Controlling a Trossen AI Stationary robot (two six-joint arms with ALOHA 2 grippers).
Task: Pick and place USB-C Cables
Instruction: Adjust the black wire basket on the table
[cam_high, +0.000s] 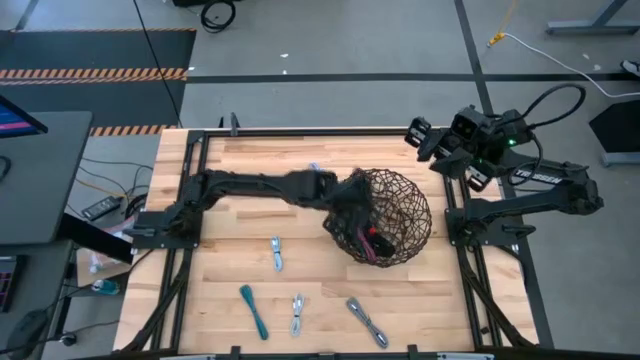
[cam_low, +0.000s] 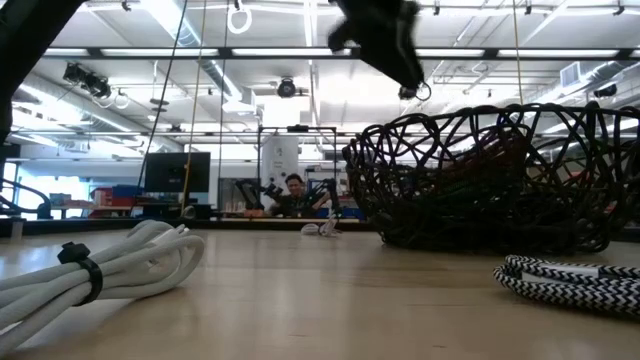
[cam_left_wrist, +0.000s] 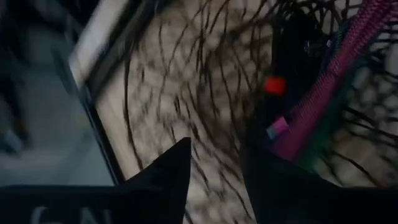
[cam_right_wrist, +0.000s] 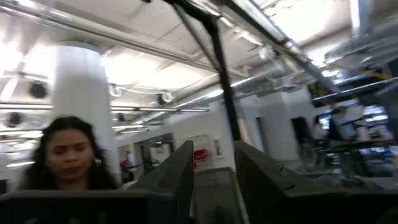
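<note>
The dark wire-mesh basket (cam_high: 398, 203) stands on the table, right of the middle. My left gripper (cam_high: 350, 208) hovers over its left rim, open and holding nothing; the left wrist view looks down into the mesh, where a purple cable (cam_left_wrist: 339, 78) and a black-red one (cam_left_wrist: 275, 85) lie. Four cable bundles lie flat on the table nearer the front edge: a grey-blue one (cam_high: 277, 253), a teal one (cam_high: 254, 310), a white one (cam_high: 297, 313) and a grey striped one (cam_high: 367, 322). My right gripper (cam_high: 415, 135) is moving at the right, open, pointing away from the table.
In the low view the white bundle (cam_low: 100, 265) and the striped bundle (cam_low: 570, 280) lie close to the camera, with the basket (cam_low: 490, 180) behind them. People show in the room beyond (cam_low: 293, 190) (cam_right_wrist: 62, 155). Bare wood lies between the basket and the loose cables.
</note>
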